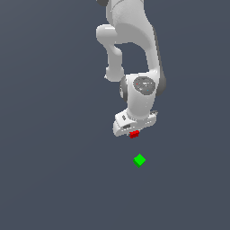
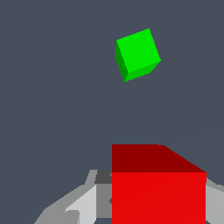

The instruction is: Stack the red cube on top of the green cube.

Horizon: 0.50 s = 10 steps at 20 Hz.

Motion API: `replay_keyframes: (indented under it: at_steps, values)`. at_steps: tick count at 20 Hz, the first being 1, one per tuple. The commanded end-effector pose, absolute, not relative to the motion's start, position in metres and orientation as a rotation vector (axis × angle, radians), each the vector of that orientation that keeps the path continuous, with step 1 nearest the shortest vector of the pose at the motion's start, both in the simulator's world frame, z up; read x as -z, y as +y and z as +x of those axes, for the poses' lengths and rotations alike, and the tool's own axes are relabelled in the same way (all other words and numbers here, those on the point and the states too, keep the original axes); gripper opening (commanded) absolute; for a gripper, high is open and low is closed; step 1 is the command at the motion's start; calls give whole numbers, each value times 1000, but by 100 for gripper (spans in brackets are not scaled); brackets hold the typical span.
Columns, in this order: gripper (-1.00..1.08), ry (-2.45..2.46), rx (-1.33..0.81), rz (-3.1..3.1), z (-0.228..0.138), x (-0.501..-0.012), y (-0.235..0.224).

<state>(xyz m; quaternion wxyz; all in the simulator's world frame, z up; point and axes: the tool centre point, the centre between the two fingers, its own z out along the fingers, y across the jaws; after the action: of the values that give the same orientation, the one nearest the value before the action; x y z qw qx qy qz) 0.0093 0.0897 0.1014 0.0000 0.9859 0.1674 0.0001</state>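
Here the fingers (image 2: pixel 83 205) grip the red cube (image 1: pixel 134 134) between them, held above the desk (image 1: pixel 54 170); the green cube (image 1: pixel 139 160) sits apart on the desk, nearby.

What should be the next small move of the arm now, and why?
Probably carry the small bright red cube sideways until it is above the small bright green cube. The white gripper seems shut on the red one, and the green one sits apart, toward the exterior view's bottom.
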Motion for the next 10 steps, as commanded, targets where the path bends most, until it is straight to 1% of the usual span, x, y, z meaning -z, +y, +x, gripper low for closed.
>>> replay_keyframes:
  at_steps: [1,10]
  values:
    - [-100,526,-1,3097,22,-97,93]
    - [-100,525,-1,3097,69,-80,105]
